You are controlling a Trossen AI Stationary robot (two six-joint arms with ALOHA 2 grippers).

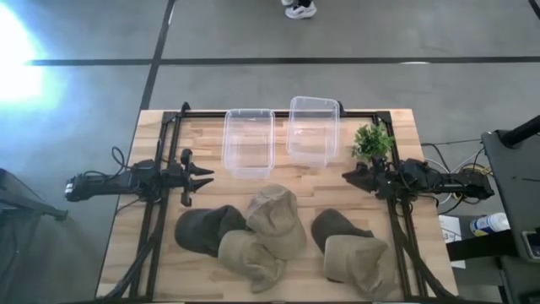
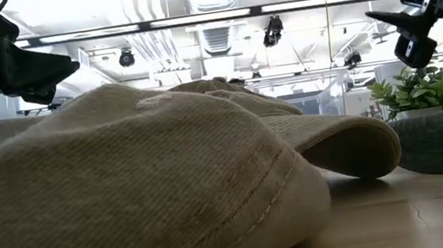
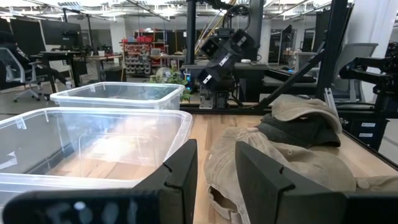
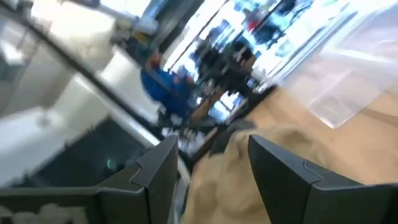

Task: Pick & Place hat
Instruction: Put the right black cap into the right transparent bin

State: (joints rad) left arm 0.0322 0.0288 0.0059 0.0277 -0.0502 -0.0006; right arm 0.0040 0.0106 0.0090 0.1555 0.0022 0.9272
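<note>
In the low view, a tan hat [image 2: 128,198] filled most of the frame and hid nearly all of the table behind it. My right wrist view was smeared, and tan fabric, a corner of clear plastic and the room beyond could be made out there. The rearmost hats in the high view were fully inside the frame.

Count from the high view: five hats, two clear bins, one plant.
- Hats: a dark hat [image 1: 202,230], a tan hat [image 1: 251,260] touching it, a tan hat [image 1: 277,221] in the middle, a second dark hat [image 1: 336,226], and a tan hat [image 1: 363,264] lying against it.
- Bins: left bin [image 1: 249,142] and right bin [image 1: 313,128], side by side at the far side of the table [image 1: 396,135].
- Plant: small green plant [image 1: 372,141], just beside my right gripper.

My left gripper [image 1: 205,176] hung above the table beside the left bin, fingers spread, grasping nothing. My right gripper [image 1: 350,176] hung near the plant, fingers likewise spread and empty. All hats lay on the table, none inside a bin.
</note>
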